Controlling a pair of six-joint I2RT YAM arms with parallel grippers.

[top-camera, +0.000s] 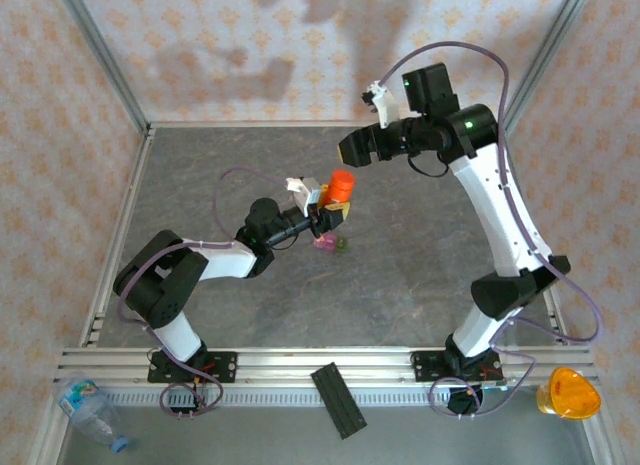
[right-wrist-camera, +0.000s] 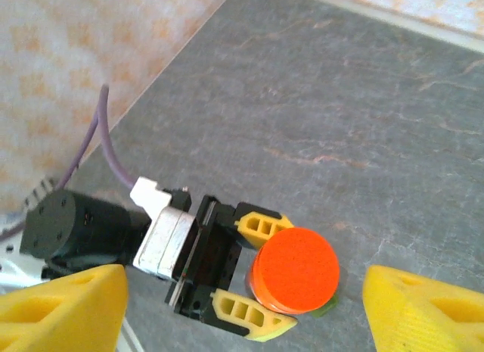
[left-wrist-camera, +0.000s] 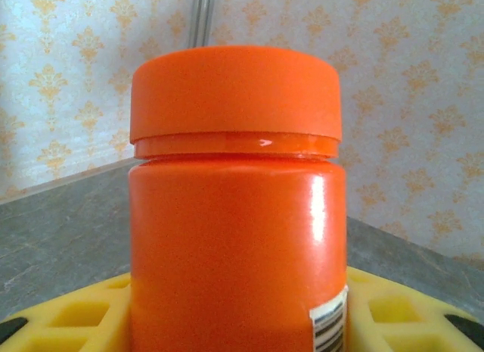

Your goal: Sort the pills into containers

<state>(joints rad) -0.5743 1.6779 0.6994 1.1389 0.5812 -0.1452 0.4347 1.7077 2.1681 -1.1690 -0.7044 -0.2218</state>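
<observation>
The left end effector (top-camera: 335,214) is clenched on the orange bottle (top-camera: 341,186), just right of the frame's centre in the top view. In the left wrist view the bottle (left-wrist-camera: 236,208) blocks most of the scene; its foot is cut off, and a label shows only as a corner at the lower right. The right end effector (top-camera: 350,146) hangs just above the bottle, released. Its yellow fingers (right-wrist-camera: 64,310) stand wide apart at the bottom corners of its own view, both cropped. The containers (top-camera: 331,245), a tiny pink and green cluster, sit on the tabletop (top-camera: 430,255) just below the bottle. They are too small to count or see inside.
</observation>
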